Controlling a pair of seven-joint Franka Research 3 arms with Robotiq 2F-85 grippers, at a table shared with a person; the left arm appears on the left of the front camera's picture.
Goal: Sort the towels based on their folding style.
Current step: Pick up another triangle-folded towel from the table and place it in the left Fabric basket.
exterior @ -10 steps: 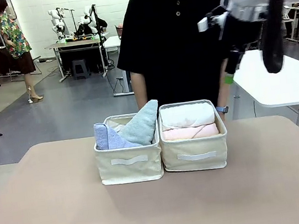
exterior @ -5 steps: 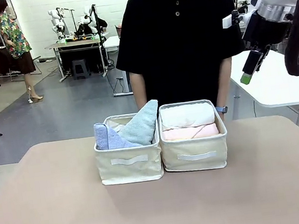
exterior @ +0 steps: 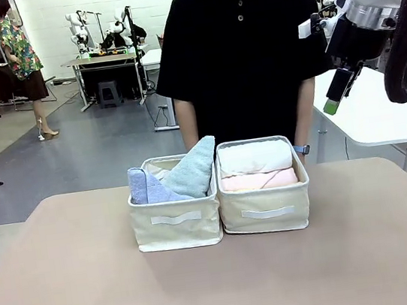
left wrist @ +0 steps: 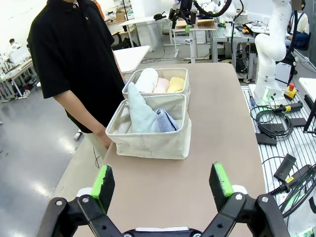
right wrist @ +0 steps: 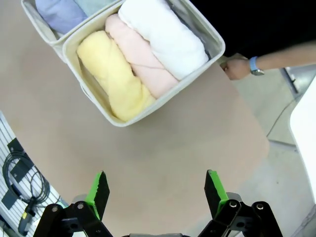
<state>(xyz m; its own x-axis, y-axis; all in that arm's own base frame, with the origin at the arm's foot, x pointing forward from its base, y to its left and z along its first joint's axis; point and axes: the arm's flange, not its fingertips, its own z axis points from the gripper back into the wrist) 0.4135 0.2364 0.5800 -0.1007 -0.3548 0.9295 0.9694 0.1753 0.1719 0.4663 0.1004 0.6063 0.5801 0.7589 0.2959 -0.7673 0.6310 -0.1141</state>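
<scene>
Two cream baskets stand side by side mid-table. The left basket holds two cone-folded towels, a lavender-blue towel and a pale grey-green towel, and a whitish towel behind them. In the right basket lie a white roll and a pink roll. From above, a yellow roll lies beside the pink roll and the white roll. My right gripper hangs high at the right, open and empty. My left gripper is open and empty, well back from the baskets.
A person in black stands at the far edge behind the baskets, one hand with a blue wristband resting at the table's rim. Bare tabletop spreads in front of the baskets and to both sides. Another white table stands behind at the right.
My right arm has swung rightward and away from the camera, its gripper moving off the person's front toward the right edge. The baskets and towels have stayed put.
</scene>
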